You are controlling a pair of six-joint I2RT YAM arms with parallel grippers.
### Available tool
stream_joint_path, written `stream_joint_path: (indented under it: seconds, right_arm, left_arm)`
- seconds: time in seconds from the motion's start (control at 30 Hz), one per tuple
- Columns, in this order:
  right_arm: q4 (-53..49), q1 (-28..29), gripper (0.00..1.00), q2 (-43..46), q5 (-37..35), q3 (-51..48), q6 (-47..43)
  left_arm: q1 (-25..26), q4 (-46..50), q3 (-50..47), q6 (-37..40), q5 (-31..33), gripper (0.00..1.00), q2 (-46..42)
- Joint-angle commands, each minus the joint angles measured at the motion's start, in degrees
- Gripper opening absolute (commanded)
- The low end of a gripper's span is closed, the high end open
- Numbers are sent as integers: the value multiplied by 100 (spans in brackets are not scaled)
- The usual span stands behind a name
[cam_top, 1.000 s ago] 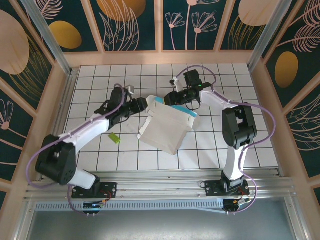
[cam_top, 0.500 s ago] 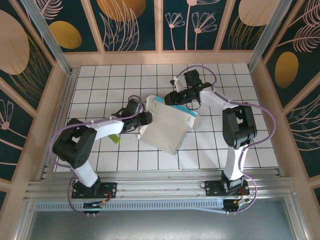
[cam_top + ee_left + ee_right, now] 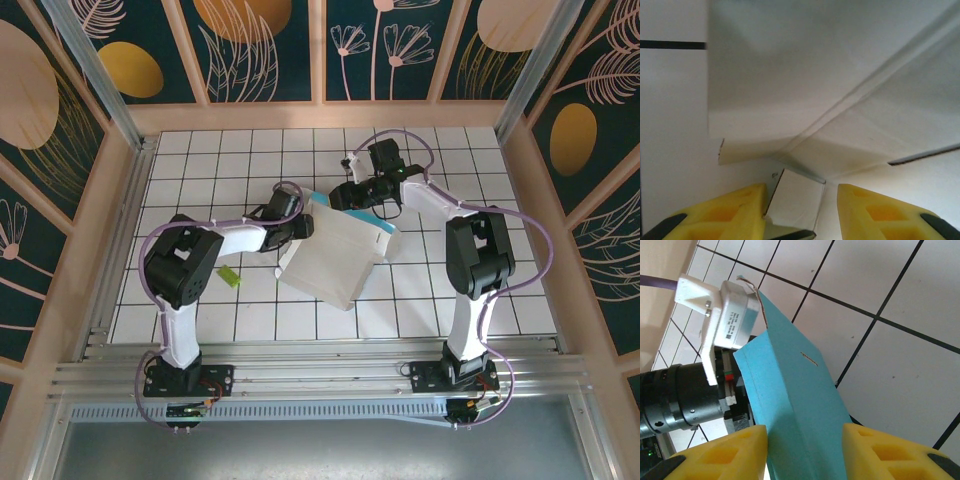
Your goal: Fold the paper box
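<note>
The paper box [image 3: 335,255] lies open on the tiled table, white inside up, with a turquoise wall [image 3: 352,217] raised along its far edge. My left gripper [image 3: 300,228] is at the box's left corner. In the left wrist view a small white flap [image 3: 796,200] stands between its open yellow fingers [image 3: 735,212], touching the left one and apart from the right one. My right gripper [image 3: 345,198] is at the far edge. In the right wrist view it [image 3: 804,432] is part open around the folded turquoise wall [image 3: 795,390], which fills the gap between both pads.
A tiny yellow-green piece [image 3: 229,277] lies on the tiles left of the box. The left arm's white camera housing [image 3: 727,315] sits close behind the turquoise wall. Wooden rails [image 3: 120,200] border the table; free tiles lie in front and to the right.
The left arm has folded in, and its gripper has slid right to the box's left corner, narrowing slightly around the flap. The right arm and the box have stayed put.
</note>
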State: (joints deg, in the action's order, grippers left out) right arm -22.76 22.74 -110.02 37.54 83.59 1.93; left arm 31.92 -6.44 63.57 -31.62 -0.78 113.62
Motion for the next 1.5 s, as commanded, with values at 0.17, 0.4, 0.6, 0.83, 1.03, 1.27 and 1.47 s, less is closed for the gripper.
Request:
stream_joint_path:
  seconds: [0.17, 0.4, 0.6, 0.83, 1.03, 1.27, 1.47]
  right_arm:
    - [-197, 23, 44, 215, -175, -95, 92]
    - [-70, 72, 43, 206, -274, -170, 160]
    - [-27, 68, 43, 204, -343, -253, 162]
    - [-57, 64, 43, 270, -431, -273, 158]
    - [-104, 66, 43, 349, -528, -280, 107]
    - [-114, 90, 43, 331, -528, -239, 158]
    - [-149, 126, 43, 342, -555, -220, 169]
  left_arm:
    - [-11, -612, -124, 351, -722, 27, -42]
    - [-10, -713, -103, 766, -1369, 27, -104]
    - [-4, -856, -201, 677, -1677, 27, 87]
    - [-4, -954, -539, 568, -1517, 33, -393]
    - [-420, -549, -752, 771, -1293, 54, -1499]
    - [-1175, 540, -118, 2165, -2267, 55, -1766]
    - [-1250, 1542, 923, 2956, -2868, 52, -811]
